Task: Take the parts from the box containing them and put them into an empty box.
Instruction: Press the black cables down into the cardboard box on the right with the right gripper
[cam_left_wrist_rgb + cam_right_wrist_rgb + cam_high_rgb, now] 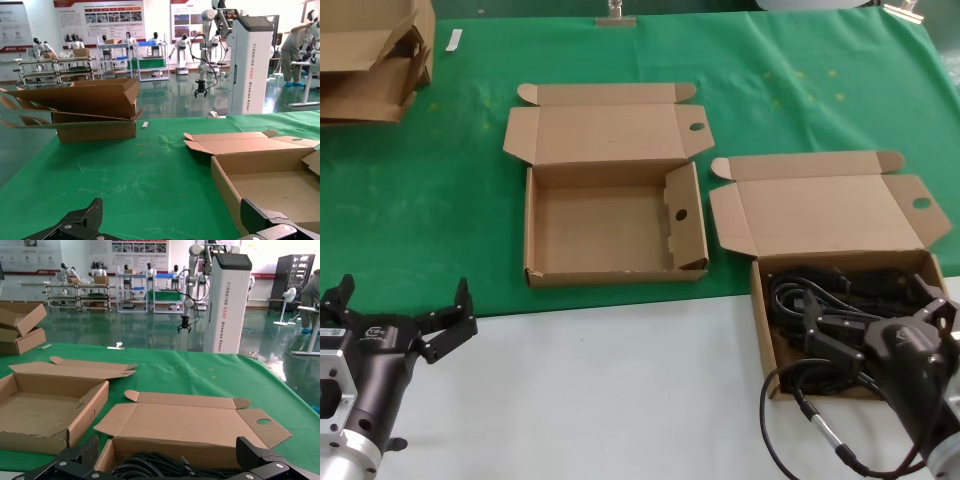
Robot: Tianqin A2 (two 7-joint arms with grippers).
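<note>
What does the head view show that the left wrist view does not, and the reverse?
Of the two, only the head view shows the box with the black cable parts inside, the right hand open just above those parts, and the round hole in the empty box's side wall. Of the two, only the left wrist view shows the hall behind the table, with a white robot stand and shelves. Both show the empty box, the stacked cartons, the green cloth and the open left hand.

White machine column [252, 60] in the background reads "TIANQING ADD2" vertically, smaller line beside it unreadable. Same lettering shows on it in right wrist view [227, 305]. Wall posters [100, 15] too small to read.
</note>
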